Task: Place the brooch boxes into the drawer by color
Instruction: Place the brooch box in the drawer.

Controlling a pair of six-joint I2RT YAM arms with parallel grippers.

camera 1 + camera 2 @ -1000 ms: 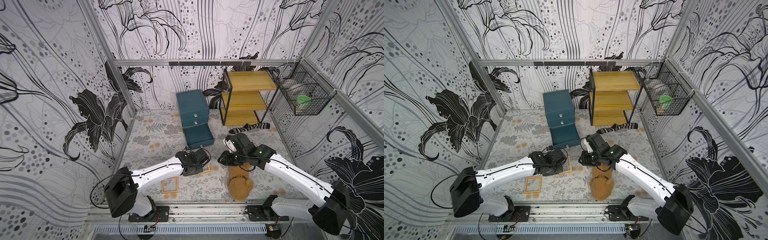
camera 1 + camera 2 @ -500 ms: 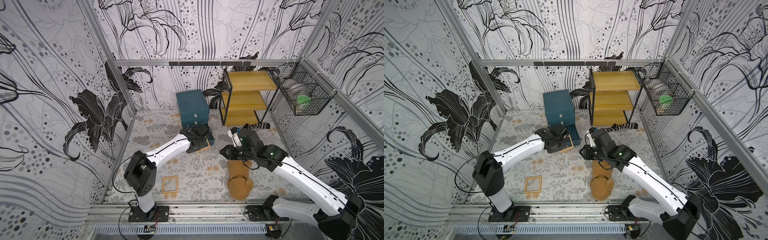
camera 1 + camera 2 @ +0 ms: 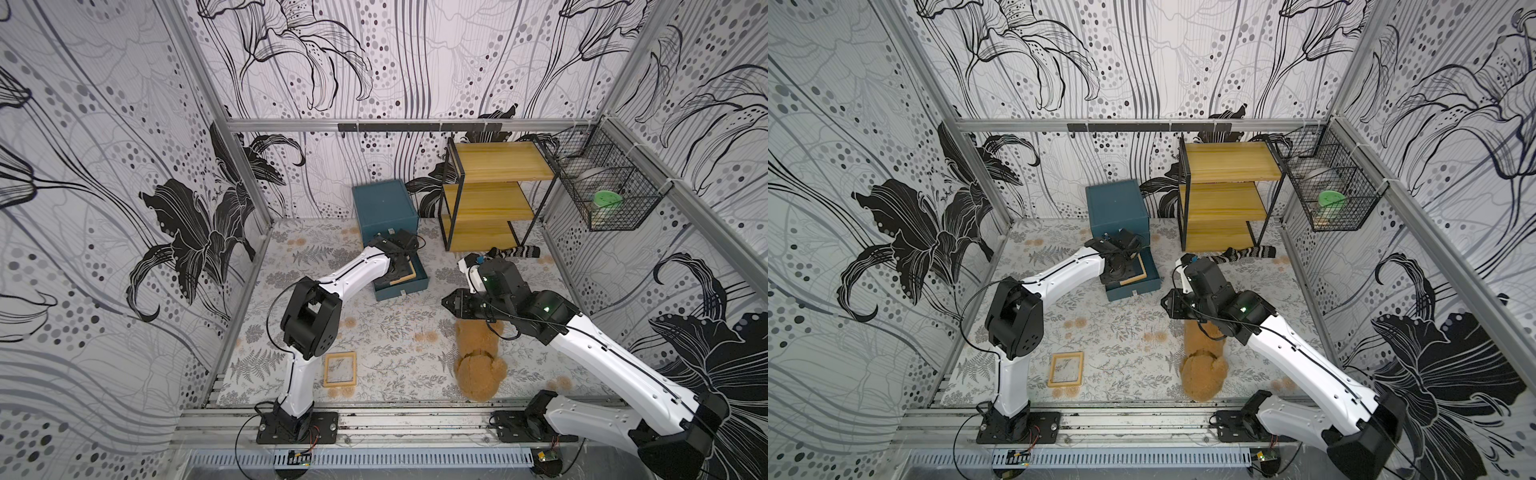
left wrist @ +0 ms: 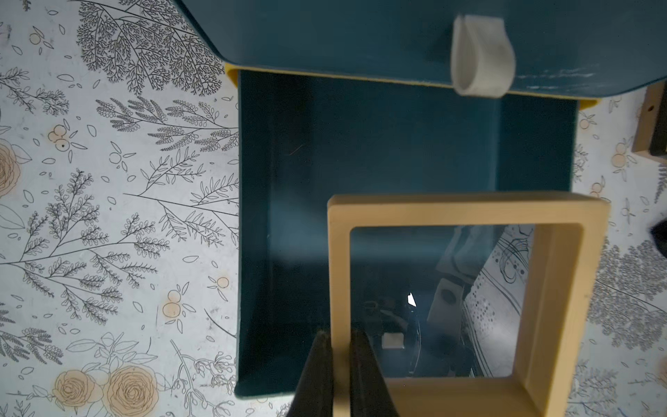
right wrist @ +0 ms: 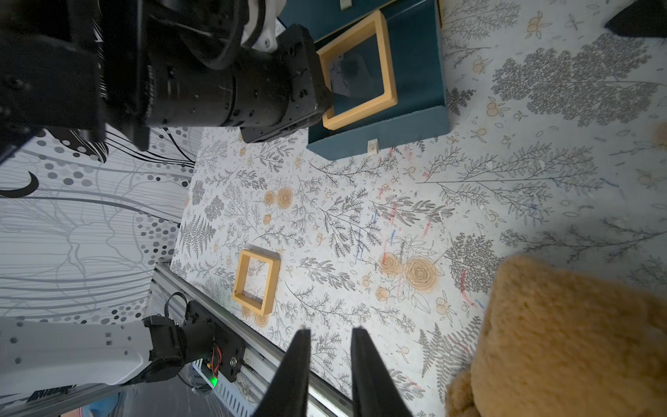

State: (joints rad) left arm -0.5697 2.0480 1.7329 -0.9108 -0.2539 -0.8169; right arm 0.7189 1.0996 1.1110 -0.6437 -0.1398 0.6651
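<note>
The left arm (image 3: 357, 270) hides much of the yellow-tan brooch box (image 3: 404, 277) over the open drawer (image 3: 403, 289).

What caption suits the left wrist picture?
Left hand holds a yellow brooch box over the open teal drawer.

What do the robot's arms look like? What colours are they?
Both arms have smooth white shells, the left arm and the right arm, with chunky black joints. Thin black cables run alongside. The right arm shows a small green light. Each ends in two pointed black fingers.
</note>
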